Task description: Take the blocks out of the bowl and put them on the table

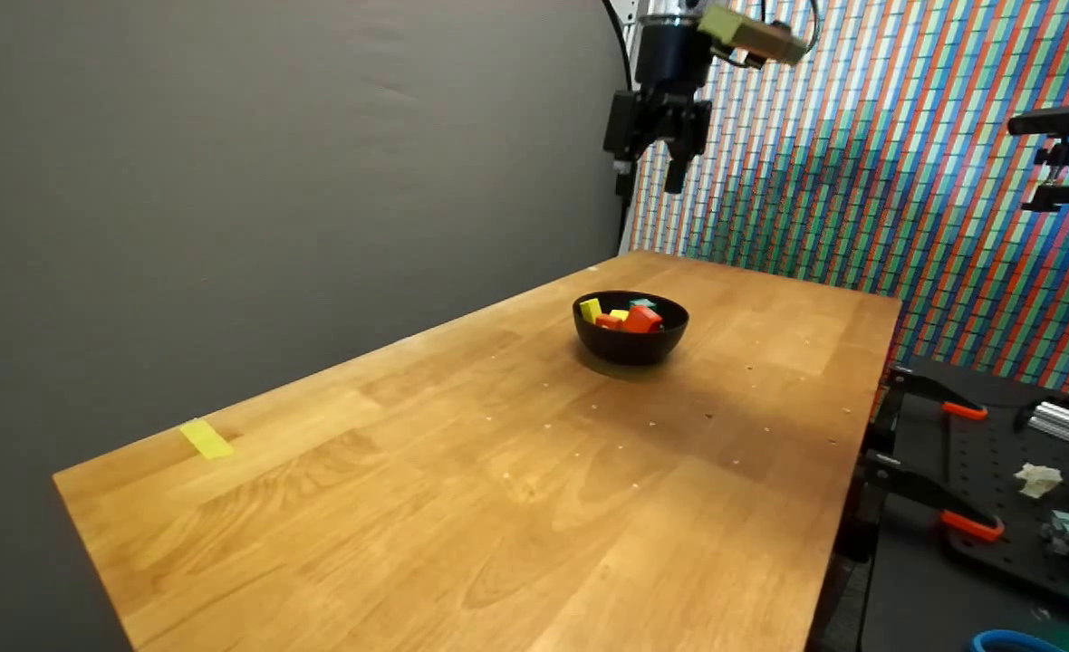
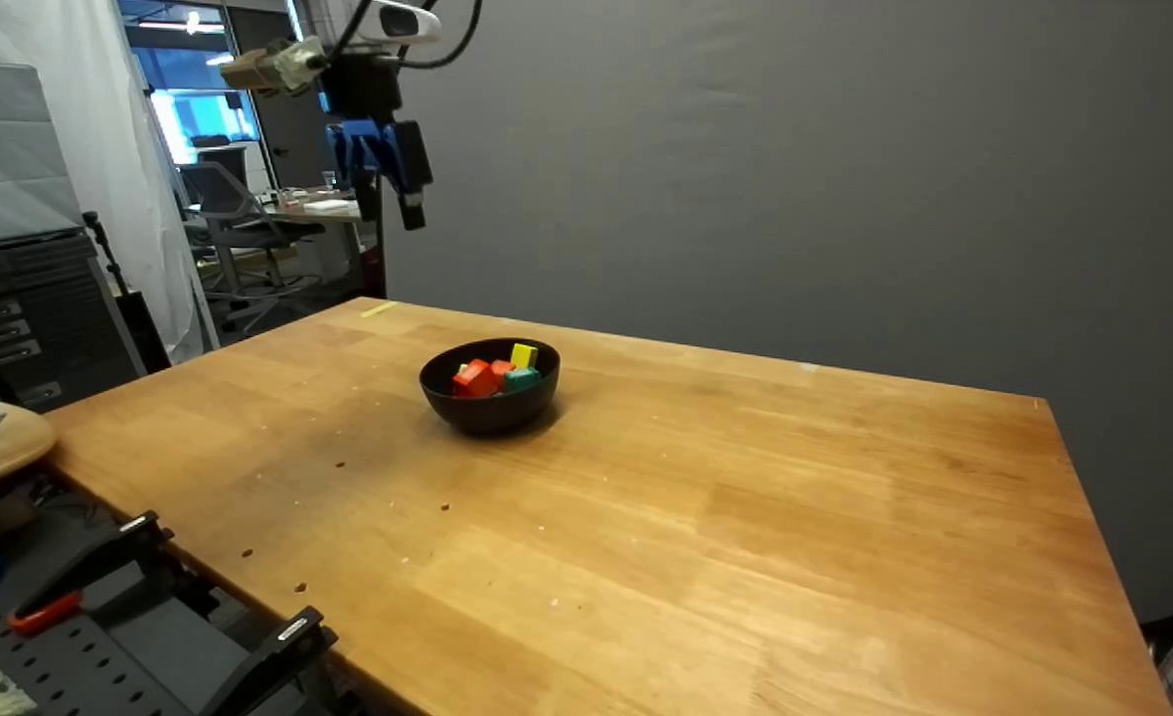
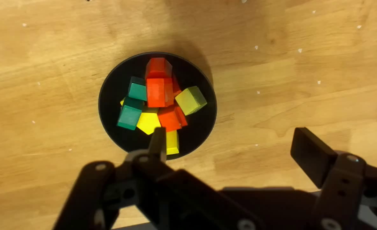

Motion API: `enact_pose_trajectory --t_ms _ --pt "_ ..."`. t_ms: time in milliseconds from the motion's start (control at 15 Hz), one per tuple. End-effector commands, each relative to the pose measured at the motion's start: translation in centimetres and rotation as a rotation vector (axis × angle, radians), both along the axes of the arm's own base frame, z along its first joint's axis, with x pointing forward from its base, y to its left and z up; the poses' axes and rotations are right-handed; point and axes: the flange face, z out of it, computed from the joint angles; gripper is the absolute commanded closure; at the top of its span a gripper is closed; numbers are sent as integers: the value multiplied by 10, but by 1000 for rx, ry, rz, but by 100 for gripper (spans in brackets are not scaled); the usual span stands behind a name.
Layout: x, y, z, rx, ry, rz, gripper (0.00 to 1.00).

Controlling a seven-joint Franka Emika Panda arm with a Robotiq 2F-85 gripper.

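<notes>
Red-orange, green and yellow cube-like blocks (image 2: 475, 379) all lie heaped in the round, shallow black bowl (image 1: 630, 347), which rests on the light-brown wooden tabletop (image 3: 41, 159) and gathers them together; I see none set out on the wood. Left to right in the wrist view, two dark-green blocks (image 3: 130, 116) lean side by side at the heap's edge, probably crowded inward by the curved wall. A bright-yellow block (image 3: 148, 122) sits low between green and red, so its neighbours seem to pin it. Next, one red-orange block (image 3: 156, 92) appears to ride on top of the others, which likely makes it the handiest to lift first. Beyond it a duller yellow block (image 3: 189, 102) tilts near the bowl's right side, propped, I judge, against the pile. Rightmost, and along the lower edge, shows the black two-finger gripper (image 3: 230, 142), its fingers (image 3: 313, 156) spread wide with nothing between them; in both exterior views it hangs well above the bowl's height, tips pointing down, presumably to leave room for straddling a block. Such a spread could catch the rim, so lining up over the heap before descending looks wise.
</notes>
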Motion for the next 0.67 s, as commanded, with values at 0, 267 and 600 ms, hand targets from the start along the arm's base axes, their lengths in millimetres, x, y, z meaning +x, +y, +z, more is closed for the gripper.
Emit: enact_pose_trajectory --t_ms 0,267,600 --pt "44 -6 -29 -9 40 -83 0" --pt "26 -7 -41 -4 64 -53 0" --pt "31 -29 -82 16 8 -96 0"
